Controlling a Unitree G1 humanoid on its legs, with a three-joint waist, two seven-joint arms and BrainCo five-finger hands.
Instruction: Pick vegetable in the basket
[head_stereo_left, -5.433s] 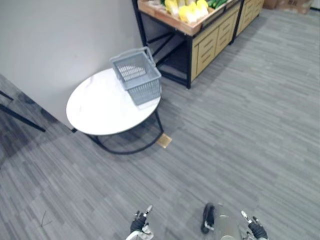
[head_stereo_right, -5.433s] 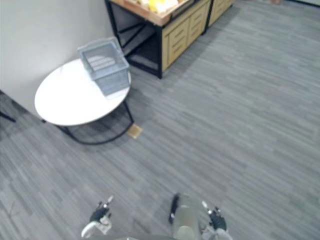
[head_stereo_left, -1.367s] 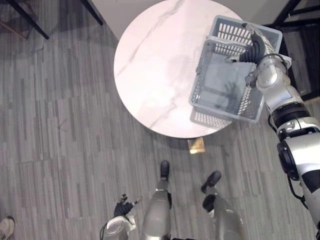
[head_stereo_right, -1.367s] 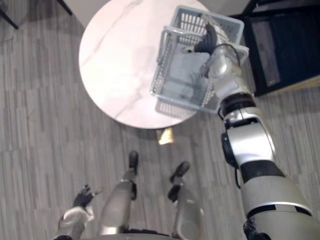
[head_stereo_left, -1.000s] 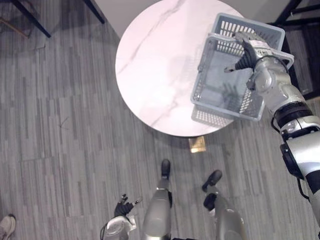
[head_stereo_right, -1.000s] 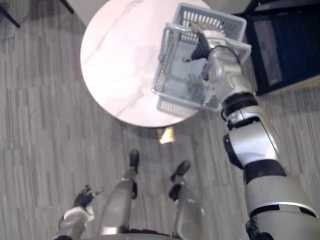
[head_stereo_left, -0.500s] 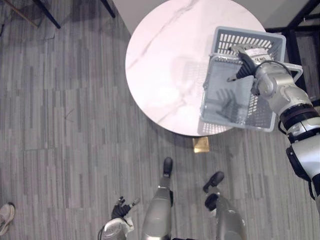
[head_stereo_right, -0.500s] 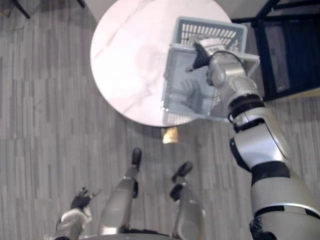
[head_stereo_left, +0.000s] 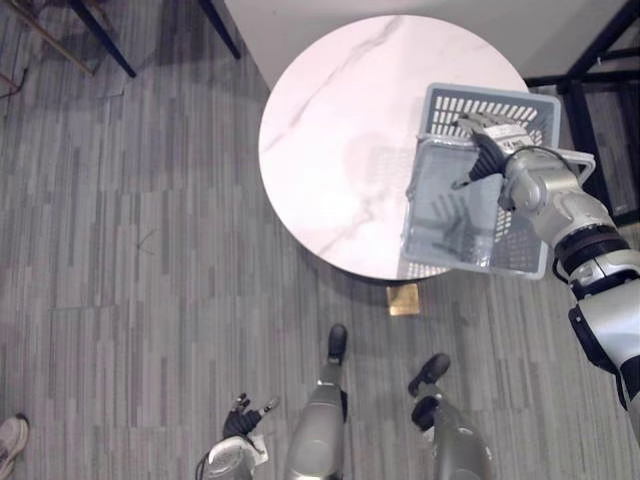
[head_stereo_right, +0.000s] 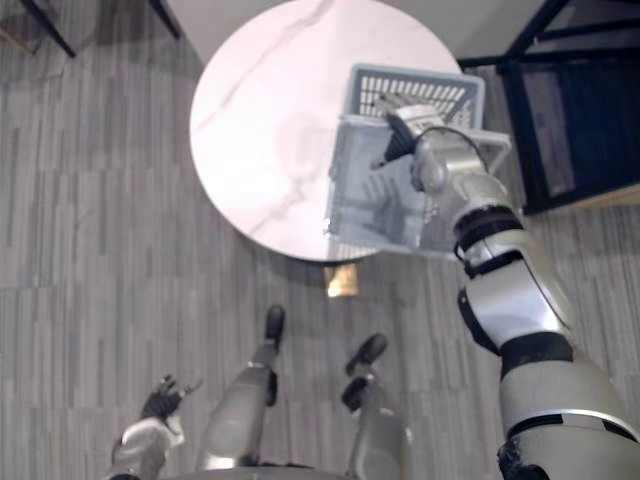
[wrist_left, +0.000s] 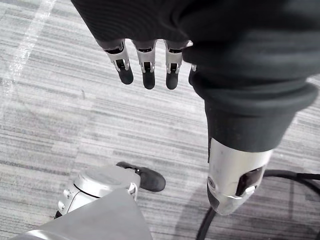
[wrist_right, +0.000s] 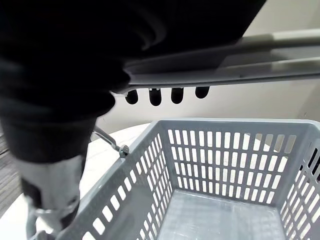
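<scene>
An empty grey plastic basket (head_stereo_left: 470, 205) stands on the near right edge of the round white marble table (head_stereo_left: 340, 120). My right hand (head_stereo_left: 492, 150) is above it, fingers open at the basket's handle (wrist_right: 225, 55). In the right wrist view the handle bar runs across the fingers (wrist_right: 155, 96), and the bare basket floor (wrist_right: 215, 215) shows below with no vegetable in it. My left hand (head_stereo_left: 242, 424) hangs low beside my legs, far from the table, fingers (wrist_left: 146, 65) straight and holding nothing.
A black shelf frame (head_stereo_left: 605, 60) stands right of the table. Dark chair legs (head_stereo_left: 100, 40) are at the far left. A small tan block (head_stereo_left: 403, 298) lies on the grey floor under the table's edge. A person's shoe (head_stereo_left: 10, 440) is at the lower left.
I have walked up to the table. My right hand has reached the handle, and the basket has shifted toward the table's near right edge. The left hand stays low.
</scene>
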